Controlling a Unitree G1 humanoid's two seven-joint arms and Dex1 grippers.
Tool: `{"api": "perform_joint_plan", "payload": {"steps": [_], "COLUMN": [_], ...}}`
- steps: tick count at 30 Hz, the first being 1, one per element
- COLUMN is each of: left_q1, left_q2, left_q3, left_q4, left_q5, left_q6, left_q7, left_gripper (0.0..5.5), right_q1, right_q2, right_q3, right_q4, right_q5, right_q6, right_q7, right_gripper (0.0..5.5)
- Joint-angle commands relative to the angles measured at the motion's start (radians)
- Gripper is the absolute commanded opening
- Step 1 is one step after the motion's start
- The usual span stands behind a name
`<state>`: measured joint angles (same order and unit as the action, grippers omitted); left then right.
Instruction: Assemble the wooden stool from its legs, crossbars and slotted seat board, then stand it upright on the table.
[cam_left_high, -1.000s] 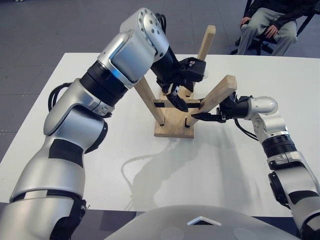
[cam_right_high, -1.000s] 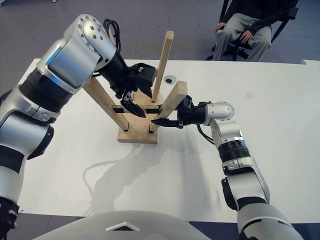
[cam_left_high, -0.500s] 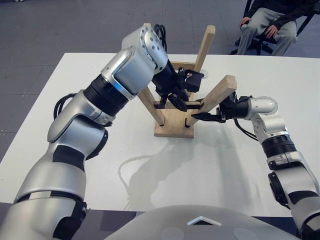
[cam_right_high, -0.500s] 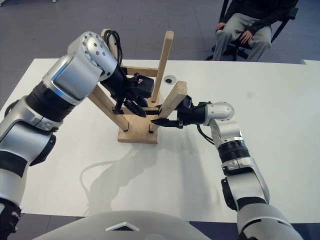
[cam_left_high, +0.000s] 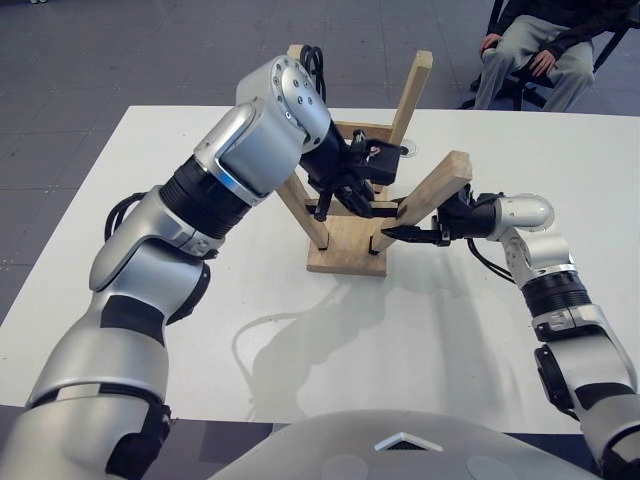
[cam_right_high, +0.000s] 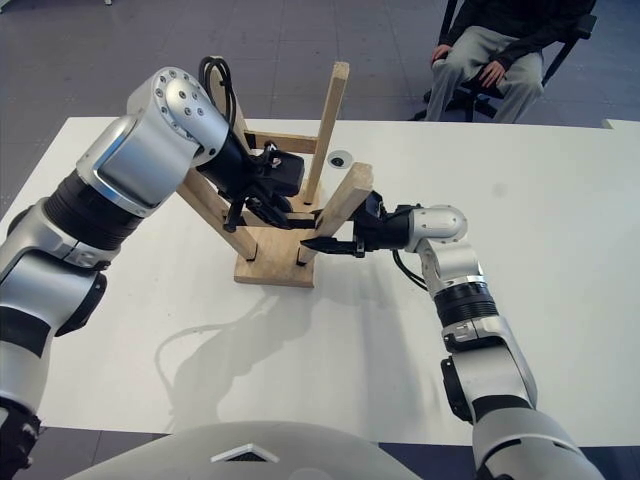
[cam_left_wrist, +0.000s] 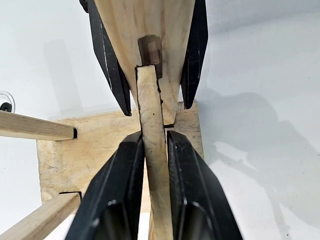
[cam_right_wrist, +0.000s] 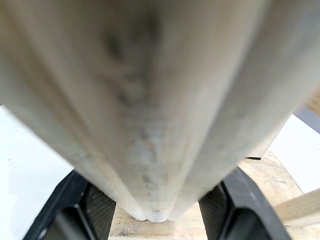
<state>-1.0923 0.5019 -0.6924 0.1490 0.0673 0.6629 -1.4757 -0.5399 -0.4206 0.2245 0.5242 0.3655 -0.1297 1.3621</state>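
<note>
On the table (cam_left_high: 200, 300), the seat board (cam_left_high: 345, 257) is lying flat with legs (cam_left_high: 411, 88) sticking upward. Over it, the left gripper (cam_left_wrist: 154, 145) is pinching a crossbar (cam_left_wrist: 150, 100) whose end is meeting the tilted right leg (cam_left_high: 437, 183), and the right gripper (cam_left_high: 392, 234) is clamping that leg around mid-height.

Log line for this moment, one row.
left end effector: shut on crossbar | right end effector: shut on leg | seat board: flat on table
</note>
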Motion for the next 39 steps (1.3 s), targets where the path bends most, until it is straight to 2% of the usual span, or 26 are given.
{"api": "perform_joint_plan", "payload": {"steps": [1,30,39], "left_q1": [0.007,-0.006,0.004], "left_q2": [0.019,-0.012,-0.007], "left_q3": [0.005,0.029,0.028], "left_q4": [-0.016,-0.010,-0.020], "left_q5": [-0.014,-0.023,-0.027], "left_q6": [-0.011,0.006,0.019], "left_q7": [-0.037,-0.017,-0.020], "left_gripper": [0.54,0.51,0.50], "right_q1": [0.025,-0.025,-0.019], "right_q2": [-0.003,0.030,0.023], "right_q3": [0.027,0.054,0.077], "right_q4": [0.056,0.117,0.055], "right_q5": [-0.083,-0.110,-0.102], "right_q6": [0.016,-0.013,0.061], "right_q7": [-0.009,0.014,0.023], "right_gripper": [2.02,2.02,2.02]}}
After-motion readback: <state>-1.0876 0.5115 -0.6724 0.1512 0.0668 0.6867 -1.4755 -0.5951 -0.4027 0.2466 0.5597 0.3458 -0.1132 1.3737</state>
